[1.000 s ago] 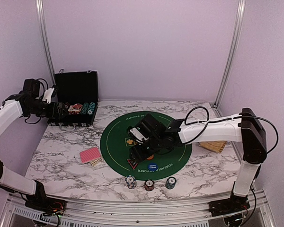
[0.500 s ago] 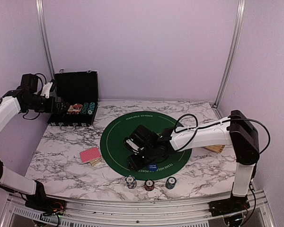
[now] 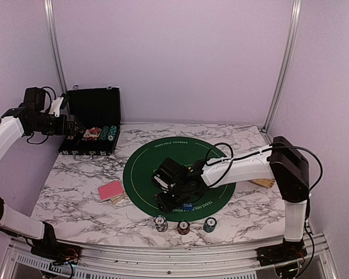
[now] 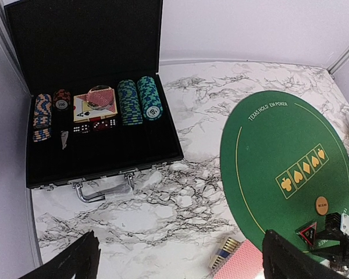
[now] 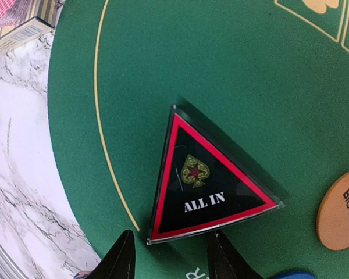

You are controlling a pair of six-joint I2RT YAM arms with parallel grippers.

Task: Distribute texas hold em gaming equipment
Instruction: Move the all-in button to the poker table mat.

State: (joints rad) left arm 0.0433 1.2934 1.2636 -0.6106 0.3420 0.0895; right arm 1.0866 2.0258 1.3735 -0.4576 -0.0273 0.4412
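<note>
On the green felt mat (image 3: pixel 141 168) lies a black-red triangle marker (image 5: pixel 206 186) printed ALL IN, also seen from the left wrist (image 4: pixel 307 233). My right gripper (image 5: pixel 171 258) hangs low over the marker's near corner. Its jaws are narrowly apart and that corner sits between the tips, not clamped. In the top view the right gripper (image 3: pixel 164 201) hides the marker. An orange button (image 5: pixel 343 209) and a blue button (image 3: pixel 188 204) lie beside it. Three chip stacks (image 3: pixel 183 226) stand near the front edge. Red-backed cards (image 3: pixel 110 189) lie left of the mat. My left gripper (image 4: pixel 183 261) is wide open and empty.
The black hinged case (image 4: pixel 93 139) stands open at the back left and holds chip rows (image 4: pixel 139 102), cards and dice. Its metal handle (image 4: pixel 102 189) points toward me. A tan slatted wooden piece (image 3: pixel 262 179) lies right of the mat.
The right arm reached lower over the triangle marker, and its jaws narrowed. The left arm rose slightly, still wide open.
</note>
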